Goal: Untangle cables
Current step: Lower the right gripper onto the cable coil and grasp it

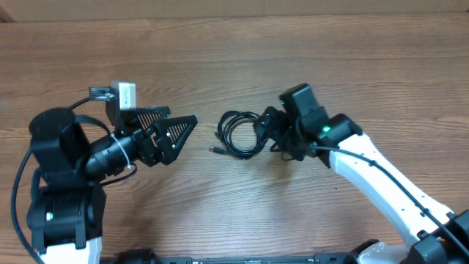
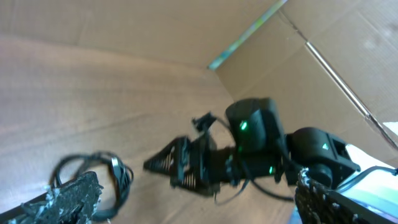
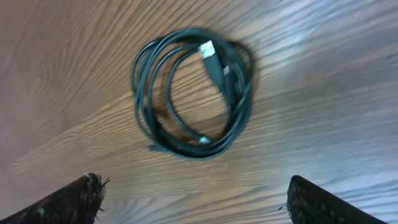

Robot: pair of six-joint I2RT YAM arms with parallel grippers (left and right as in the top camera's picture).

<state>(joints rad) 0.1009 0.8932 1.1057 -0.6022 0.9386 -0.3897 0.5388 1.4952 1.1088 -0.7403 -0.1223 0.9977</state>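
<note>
black cables point(image 3: 186, 152) just beyond right tool point(image 3: 193, 190)

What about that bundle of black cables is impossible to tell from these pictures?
How many cables there are: right wrist view, strands overlap in one coil.
Coil's right edge: overhead view, covered by the right gripper.

Left arm of matte black jointed housings point(image 1: 62, 143), black triangular ribbed fingers point(image 1: 178, 130), white boxy wrist camera point(image 1: 124, 94), looping black cable point(image 1: 16, 192), right arm's glossy white curved link point(image 1: 377, 174), black wrist block point(image 1: 304, 106), small green indicator light point(image 1: 325, 132)
</note>
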